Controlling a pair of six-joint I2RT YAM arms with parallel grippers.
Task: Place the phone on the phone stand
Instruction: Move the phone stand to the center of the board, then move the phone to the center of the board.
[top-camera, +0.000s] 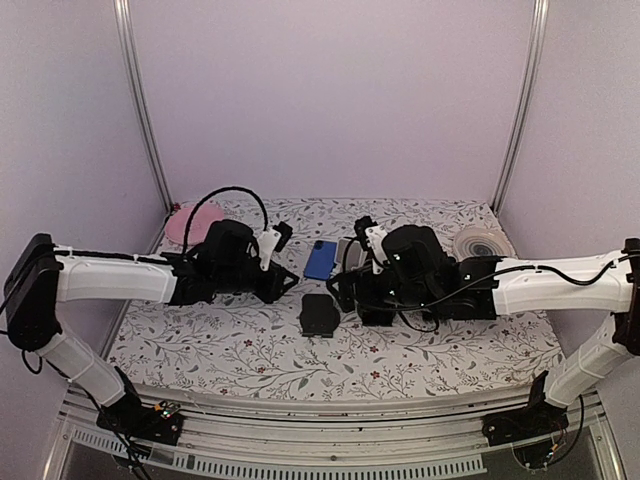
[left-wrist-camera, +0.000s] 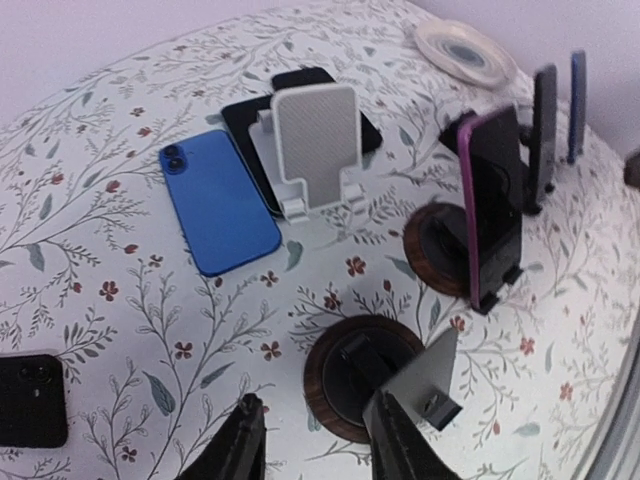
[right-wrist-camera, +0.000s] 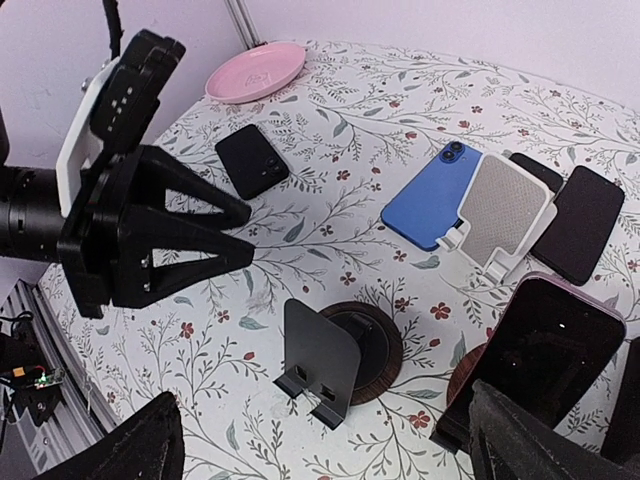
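Note:
An empty black phone stand (right-wrist-camera: 327, 368) on a round wooden base stands between both grippers; it also shows in the left wrist view (left-wrist-camera: 385, 372) and the top view (top-camera: 320, 315). A blue phone (left-wrist-camera: 220, 200) lies flat behind it, next to a white stand (left-wrist-camera: 315, 145); it also shows in the right wrist view (right-wrist-camera: 432, 195). A black phone (right-wrist-camera: 252, 160) lies flat beyond my left gripper. My left gripper (left-wrist-camera: 320, 445) is open and empty just before the empty stand. My right gripper (right-wrist-camera: 320, 435) is wide open and empty on the stand's other side.
A pink-edged phone (left-wrist-camera: 492, 205) rests upright on a second round-based stand. Two dark phones (right-wrist-camera: 578, 222) lie behind the white stand, and two more stand upright (left-wrist-camera: 558, 105) at the far right. A pink plate (right-wrist-camera: 257, 70) and a white plate sit at the back.

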